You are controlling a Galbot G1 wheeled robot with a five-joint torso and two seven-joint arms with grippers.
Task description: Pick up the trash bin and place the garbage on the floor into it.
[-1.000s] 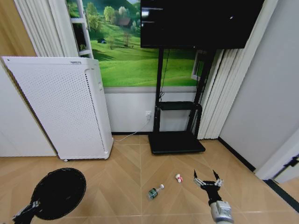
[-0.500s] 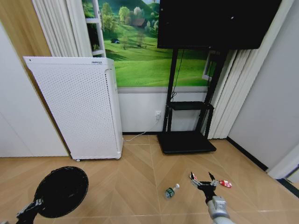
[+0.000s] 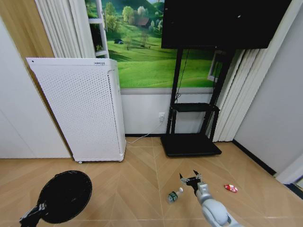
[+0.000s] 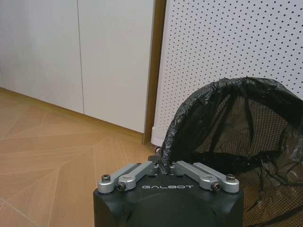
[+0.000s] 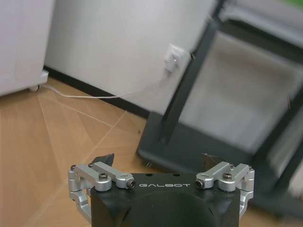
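floor: I'm looking at a light wood herringbone parquet floor [image 3: 137,175], running up to the back wall

litter: a small green-and-white bottle-like piece [image 3: 174,195] lying on its side out in the open, and a red-and-white wrapper-like scrap [image 3: 231,188] well apart from it, toward my right

big stuff: a tall white perforated appliance [image 3: 80,109] standing at the left by the wall, with a black metal TV stand's flat base [image 3: 190,144] beside it

cable: a thin white cord [image 3: 142,137] trailing along the floor between those two
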